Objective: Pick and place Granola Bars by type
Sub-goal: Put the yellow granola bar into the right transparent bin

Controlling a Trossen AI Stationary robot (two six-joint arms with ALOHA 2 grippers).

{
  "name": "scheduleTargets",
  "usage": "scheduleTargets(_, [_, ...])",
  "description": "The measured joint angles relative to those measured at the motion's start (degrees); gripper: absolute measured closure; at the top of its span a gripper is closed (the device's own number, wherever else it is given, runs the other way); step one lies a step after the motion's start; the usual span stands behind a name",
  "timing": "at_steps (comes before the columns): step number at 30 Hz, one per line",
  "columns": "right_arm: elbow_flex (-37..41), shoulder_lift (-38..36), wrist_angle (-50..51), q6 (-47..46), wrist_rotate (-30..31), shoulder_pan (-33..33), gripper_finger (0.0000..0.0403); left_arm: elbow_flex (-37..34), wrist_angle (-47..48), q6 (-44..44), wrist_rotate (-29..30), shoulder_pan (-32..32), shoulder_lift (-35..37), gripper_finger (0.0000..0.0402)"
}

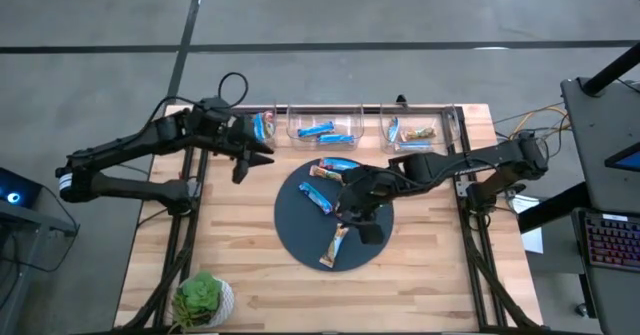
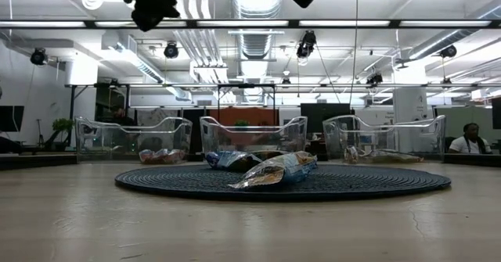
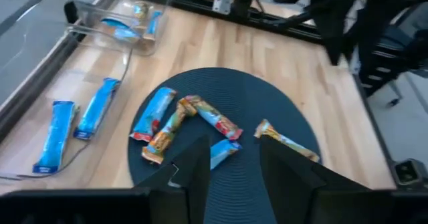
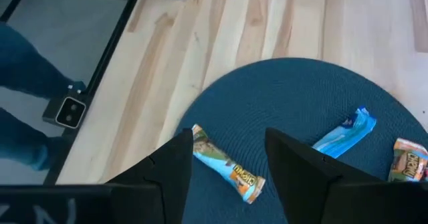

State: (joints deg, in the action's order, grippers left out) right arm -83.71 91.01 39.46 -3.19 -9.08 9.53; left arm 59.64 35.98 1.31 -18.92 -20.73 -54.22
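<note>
Two dark jointed arms trailing looped black cables.

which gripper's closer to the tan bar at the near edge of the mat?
Right. The right gripper hangs over the mat just beside the tan bar; the left gripper is off the mat, by the left bin.

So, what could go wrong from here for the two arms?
1. The right pincer hangs open above one granola bar on the dark round mat; its shiny wrapper may slip when gripped.
2. Other bars overlap near the mat's far edge, so a grab there could drag two.
3. The left pincer is empty near the clear bins.
</note>
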Motion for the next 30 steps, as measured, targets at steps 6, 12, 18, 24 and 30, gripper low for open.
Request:
scheduleTargets(6, [-0.25, 0.66, 2.42, -1.51, 0.02, -0.01, 0.0227, 0.0, 3.78, 0.76, -0.74, 3.28, 3.01, 0.0289])
scheduleTargets(12, [-1.95, 1.34, 3.69, -1.1, 0.02, 0.75, 0.0222, 0.0, 5.27, 1.24, -0.05, 5.31, 5.21, 0.0289])
scheduleTargets(18, [-4.72, 3.25, 7.17, 0.5, -0.24, 1.37, 0.021, 0.0, 5.45, 0.67, 0.99, 5.31, 6.08, 0.0289])
scheduleTargets(24, [-6.76, 4.82, 8.36, 1.95, -0.61, 1.53, 0.0207, 0.0, 5.71, 0.67, 1.01, 5.31, 6.17, 0.0289])
scheduleTargets(30, [-7.35, 4.85, 8.37, 2.37, -0.57, 2.01, 0.0208, 0.0, 5.95, 0.67, 1.01, 5.31, 6.06, 0.0289])
